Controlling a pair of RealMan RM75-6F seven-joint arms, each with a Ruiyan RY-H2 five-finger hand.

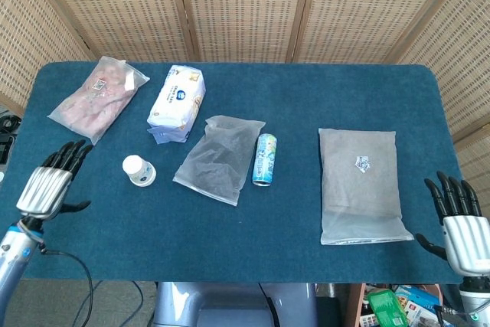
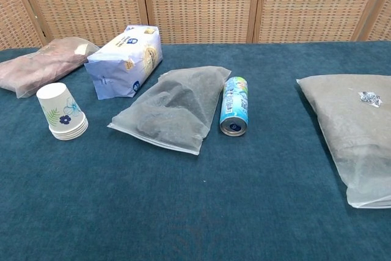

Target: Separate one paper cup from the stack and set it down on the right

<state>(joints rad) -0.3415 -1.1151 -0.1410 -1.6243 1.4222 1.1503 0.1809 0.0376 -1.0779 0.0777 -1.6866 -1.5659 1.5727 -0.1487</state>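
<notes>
bare blue cloth [image 1: 99, 212] lies between the left hand [image 1: 47, 188] and the cup stack [image 1: 138, 171], with nothing in the way. rightward, a grey bag [image 1: 220, 158] and a lying can [image 1: 265, 159] sit close together, then open cloth before the large grey pouch [image 1: 360, 184].

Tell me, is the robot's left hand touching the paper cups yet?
Apart. The head view shows bare blue table between the left hand and the paper cup stack; the chest view shows the stack standing alone, no hand near.
</notes>
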